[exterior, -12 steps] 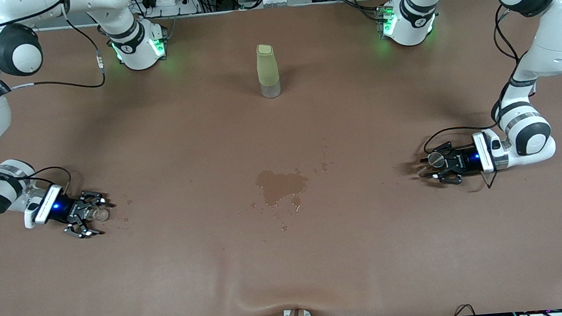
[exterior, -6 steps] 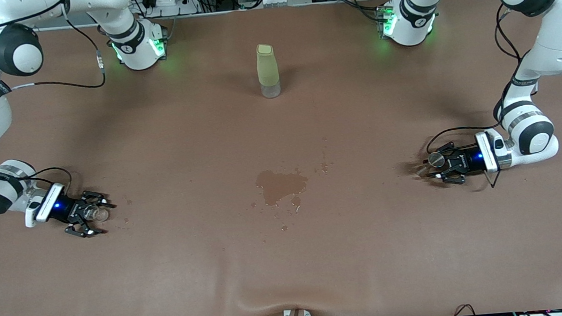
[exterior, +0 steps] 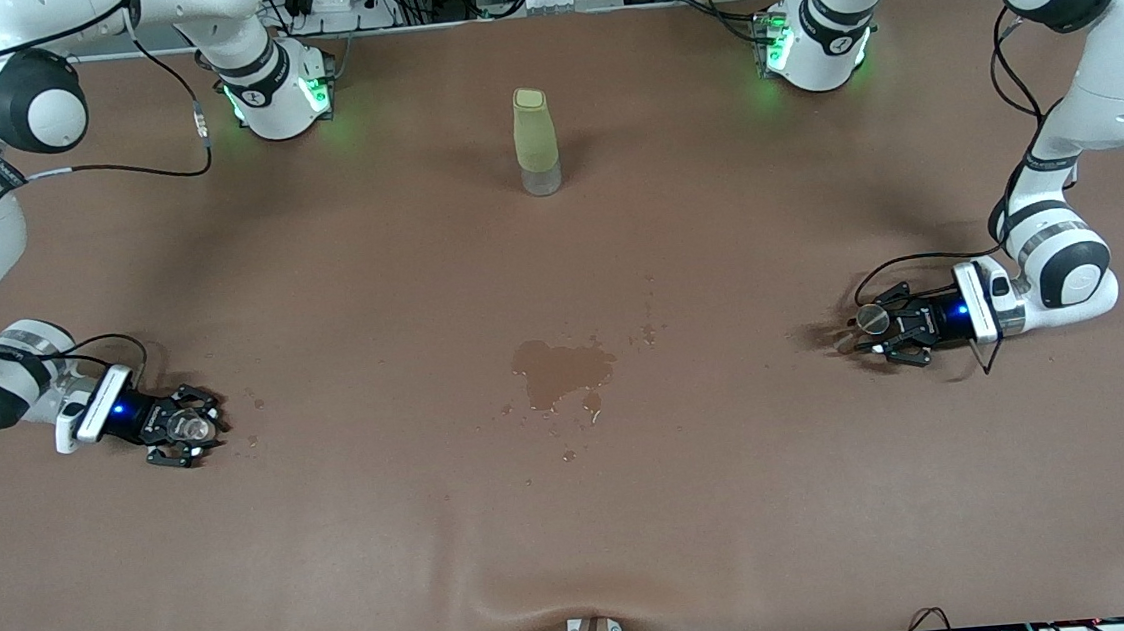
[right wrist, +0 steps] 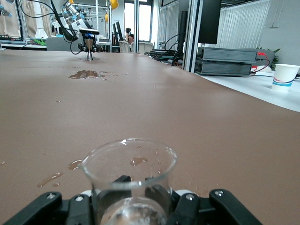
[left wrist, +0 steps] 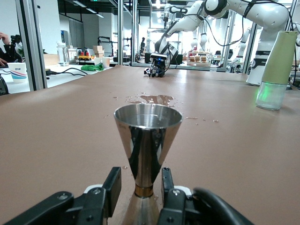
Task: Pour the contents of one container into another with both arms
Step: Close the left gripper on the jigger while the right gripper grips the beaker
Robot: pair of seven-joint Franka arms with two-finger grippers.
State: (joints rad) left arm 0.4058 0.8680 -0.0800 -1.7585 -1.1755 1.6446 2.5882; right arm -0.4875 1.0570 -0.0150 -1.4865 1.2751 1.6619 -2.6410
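A tiny clear glass cup (exterior: pixel 192 423) stands on the brown table at the right arm's end. My right gripper (exterior: pixel 185 427) lies low along the table, shut on it. In the right wrist view the cup (right wrist: pixel 129 173) fills the space between the fingers of the right gripper (right wrist: pixel 140 185), which press its sides. At the left arm's end stands the silvery hourglass jigger (exterior: pixel 871 316), upright. My left gripper (exterior: pixel 879 333) is around its narrow waist. In the left wrist view, the left gripper (left wrist: pixel 139 180) is open, a small gap showing on each side of the jigger (left wrist: pixel 147 136).
A tall pale-green bottle (exterior: pixel 536 142) with a clear base stands mid-table, farther from the front camera. A spilled puddle (exterior: pixel 561 368) with scattered drops wets the middle of the table. A few drops (right wrist: pixel 51 179) lie beside the cup.
The right gripper's fingers have come in from wide apart and closed on the glass cup. The left gripper's fingers have narrowed a little around the jigger's waist.
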